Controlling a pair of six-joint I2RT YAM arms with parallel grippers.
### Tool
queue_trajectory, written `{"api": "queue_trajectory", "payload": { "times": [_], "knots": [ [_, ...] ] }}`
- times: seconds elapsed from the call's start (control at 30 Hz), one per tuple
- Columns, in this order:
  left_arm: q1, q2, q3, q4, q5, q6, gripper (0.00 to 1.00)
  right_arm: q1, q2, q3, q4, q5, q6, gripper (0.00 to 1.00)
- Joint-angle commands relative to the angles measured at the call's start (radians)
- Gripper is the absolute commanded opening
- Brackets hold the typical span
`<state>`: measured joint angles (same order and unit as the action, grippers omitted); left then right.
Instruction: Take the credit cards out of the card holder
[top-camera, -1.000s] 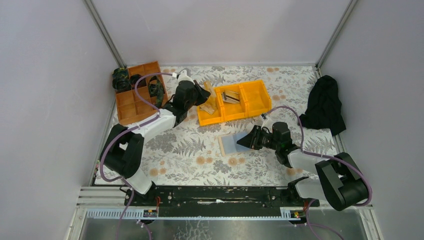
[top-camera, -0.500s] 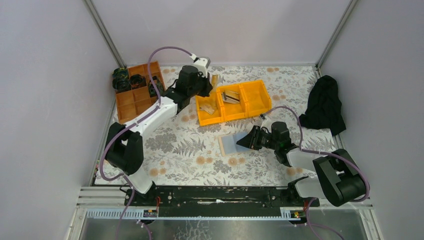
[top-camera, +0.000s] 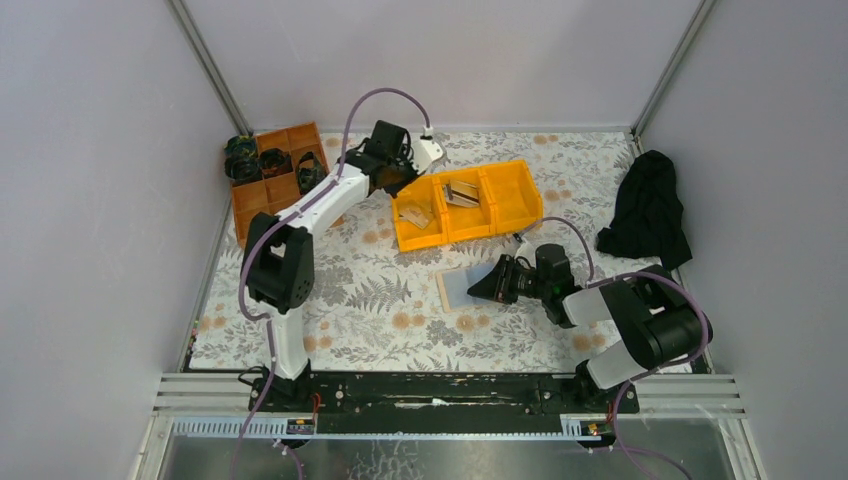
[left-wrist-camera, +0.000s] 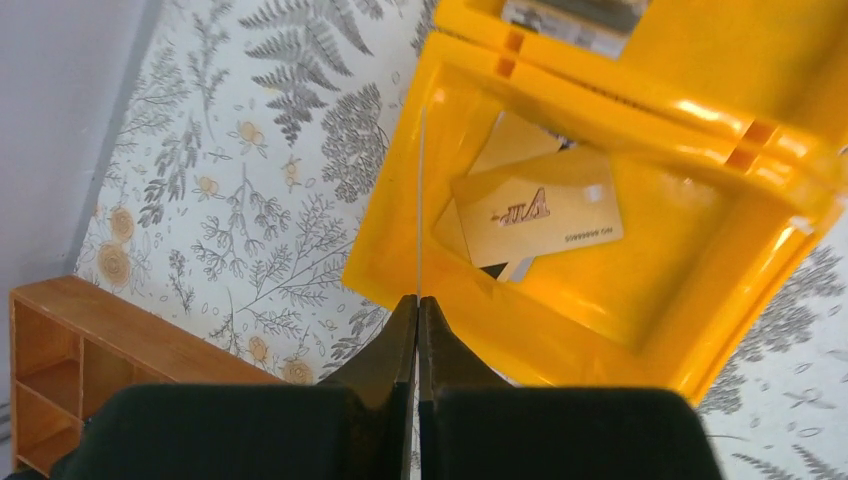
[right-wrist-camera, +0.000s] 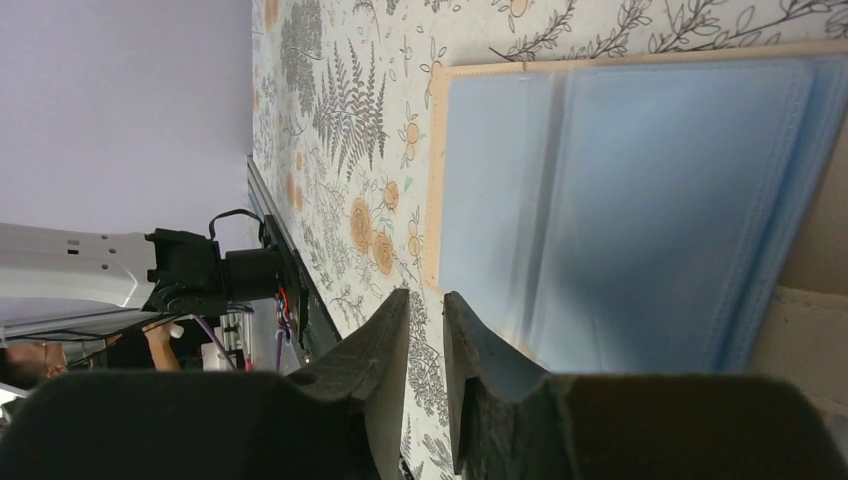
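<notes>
The card holder (top-camera: 460, 288) lies open on the floral table, pale blue inside (right-wrist-camera: 640, 200) with a tan border. My right gripper (top-camera: 480, 287) rests low at its right edge, jaws a narrow gap apart (right-wrist-camera: 425, 298), one finger over the holder, nothing between them. My left gripper (top-camera: 405, 180) is shut on a credit card seen edge-on as a thin line (left-wrist-camera: 420, 200), held above the back rim of the yellow bin's left compartment (left-wrist-camera: 419, 298). Tan credit cards (left-wrist-camera: 540, 210) lie in that compartment (top-camera: 415, 215). More cards (top-camera: 460, 192) lie in the middle compartment.
The yellow three-compartment bin (top-camera: 512, 200) stands behind the holder. An orange-brown divided tray (top-camera: 270, 190) with dark items is at the back left. A black cloth (top-camera: 648, 210) lies at the right wall. Grey walls enclose the table.
My left gripper has stayed near the bin's left side and turned its wrist, still holding the card. My right gripper has stayed at the holder, shifting slightly left.
</notes>
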<state>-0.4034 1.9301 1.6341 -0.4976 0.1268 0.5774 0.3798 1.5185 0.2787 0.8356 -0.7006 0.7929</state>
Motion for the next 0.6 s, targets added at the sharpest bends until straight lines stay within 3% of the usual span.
{"api": "queue_trajectory", "payload": {
  "times": [0.0, 0.2, 0.57],
  "knots": [
    [-0.005, 0.028, 0.031, -0.062, -0.053, 0.166, 0.00, 0.006, 0.041, 0.038, 0.102, -0.050, 0.030, 0.26],
    [-0.039, 0.020, -0.042, 0.000, -0.051, 0.173, 0.00, 0.007, 0.065, 0.045, 0.119, -0.061, 0.033, 0.27],
    [-0.065, 0.131, 0.031, -0.026, -0.074, 0.188, 0.00, 0.006, 0.072, 0.045, 0.125, -0.062, 0.037, 0.28]
  ]
}}
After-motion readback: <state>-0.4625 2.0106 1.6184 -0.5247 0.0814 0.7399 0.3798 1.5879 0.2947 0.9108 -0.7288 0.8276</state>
